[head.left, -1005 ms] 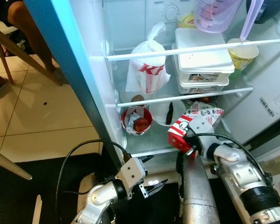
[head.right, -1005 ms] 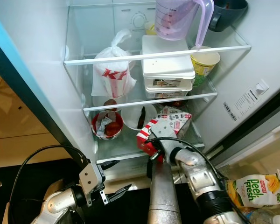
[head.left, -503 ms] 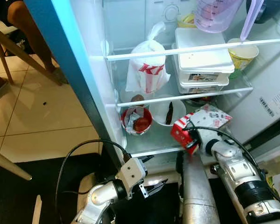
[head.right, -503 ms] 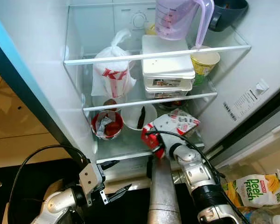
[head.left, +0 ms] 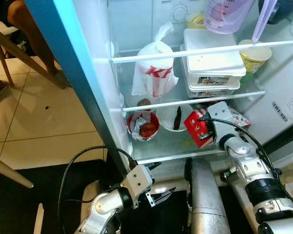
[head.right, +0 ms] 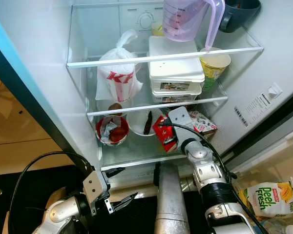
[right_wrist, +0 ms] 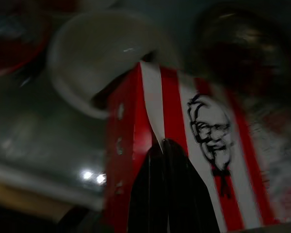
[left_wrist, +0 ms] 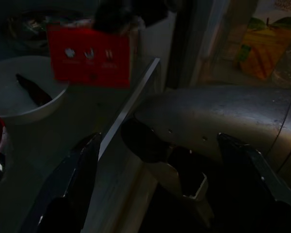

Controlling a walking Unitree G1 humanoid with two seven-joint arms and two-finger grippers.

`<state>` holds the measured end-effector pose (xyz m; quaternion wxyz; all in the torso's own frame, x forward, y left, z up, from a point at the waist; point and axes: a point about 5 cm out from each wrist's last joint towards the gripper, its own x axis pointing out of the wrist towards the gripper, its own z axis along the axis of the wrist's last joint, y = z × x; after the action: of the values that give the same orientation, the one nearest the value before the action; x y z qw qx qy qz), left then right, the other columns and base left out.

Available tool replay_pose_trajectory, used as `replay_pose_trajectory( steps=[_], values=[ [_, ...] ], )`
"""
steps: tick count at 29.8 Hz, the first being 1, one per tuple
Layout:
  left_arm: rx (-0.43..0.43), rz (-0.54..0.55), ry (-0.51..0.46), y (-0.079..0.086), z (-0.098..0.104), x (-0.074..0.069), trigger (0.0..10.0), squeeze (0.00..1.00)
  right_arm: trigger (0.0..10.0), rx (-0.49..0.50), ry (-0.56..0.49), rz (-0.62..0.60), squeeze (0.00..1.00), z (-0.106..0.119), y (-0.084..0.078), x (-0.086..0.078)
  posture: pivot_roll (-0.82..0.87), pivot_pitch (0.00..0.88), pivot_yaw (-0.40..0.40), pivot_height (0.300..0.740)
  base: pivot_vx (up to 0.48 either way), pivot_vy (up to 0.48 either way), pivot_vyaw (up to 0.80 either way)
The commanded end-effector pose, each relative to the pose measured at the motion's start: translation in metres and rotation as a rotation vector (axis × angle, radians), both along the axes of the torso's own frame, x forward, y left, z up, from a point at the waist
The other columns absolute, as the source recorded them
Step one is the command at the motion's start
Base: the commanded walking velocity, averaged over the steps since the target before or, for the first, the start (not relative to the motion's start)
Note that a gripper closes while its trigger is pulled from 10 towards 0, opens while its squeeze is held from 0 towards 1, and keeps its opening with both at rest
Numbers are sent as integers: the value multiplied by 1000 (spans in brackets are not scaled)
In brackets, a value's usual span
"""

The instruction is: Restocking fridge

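A red and white KFC box (head.left: pixel 199 130) is over the fridge's lower glass shelf (head.left: pixel 161 146), tilted, just right of a white bowl (head.left: pixel 172 117). My right gripper (right_wrist: pixel 163 143) is shut on the box (right_wrist: pixel 150 131) from the front, and its wrist housing hides the fingers in the eye views. The crumpled white top of the box (head.right: pixel 203 122) points toward the fridge's right wall. Below the fridge front my left gripper (head.left: pixel 164 179) hangs open and holds nothing. In the left wrist view the box (left_wrist: pixel 89 56) shows dimly beyond the shelf edge.
The lower shelf also holds a red bowl (head.left: pixel 143 126). Above it are a KFC bag (head.left: pixel 154 73), stacked white containers (head.left: pixel 212 68) and a yellow-green cup (head.left: pixel 254 56). A purple jug (head.left: pixel 228 14) stands on top. A juice carton (head.right: pixel 267 197) lies at the lower right. The blue door edge (head.left: pixel 71 73) is to the left.
My right gripper has carried the KFC box up and to the right, deeper onto the lower shelf beside the white bowl. The left gripper has not moved.
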<state>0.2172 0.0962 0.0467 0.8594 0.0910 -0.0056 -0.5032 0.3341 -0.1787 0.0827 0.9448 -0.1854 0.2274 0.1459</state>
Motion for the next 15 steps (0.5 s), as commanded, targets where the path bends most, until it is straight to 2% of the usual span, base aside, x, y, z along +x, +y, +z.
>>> replay_pose_trajectory(
  steps=[1,3,5,15],
  values=[
    [-8,1,25,-3,-5,-3,10000,0,10000,-24,35,81,0,-6,6,-7,-93,217,6,300,0,0,0],
    [-9,-3,24,-3,-5,-3,10000,0,10000,-97,51,135,0,-9,4,-11,-96,214,6,300,0,0,0],
    [-9,-5,24,-4,-4,-3,10000,0,10000,-124,55,141,0,-10,2,-11,-96,214,6,300,0,0,0],
    [-9,-4,23,-3,-4,-3,10000,0,10000,-90,68,146,0,-6,-5,-10,-94,218,11,300,0,0,0]
  ],
)
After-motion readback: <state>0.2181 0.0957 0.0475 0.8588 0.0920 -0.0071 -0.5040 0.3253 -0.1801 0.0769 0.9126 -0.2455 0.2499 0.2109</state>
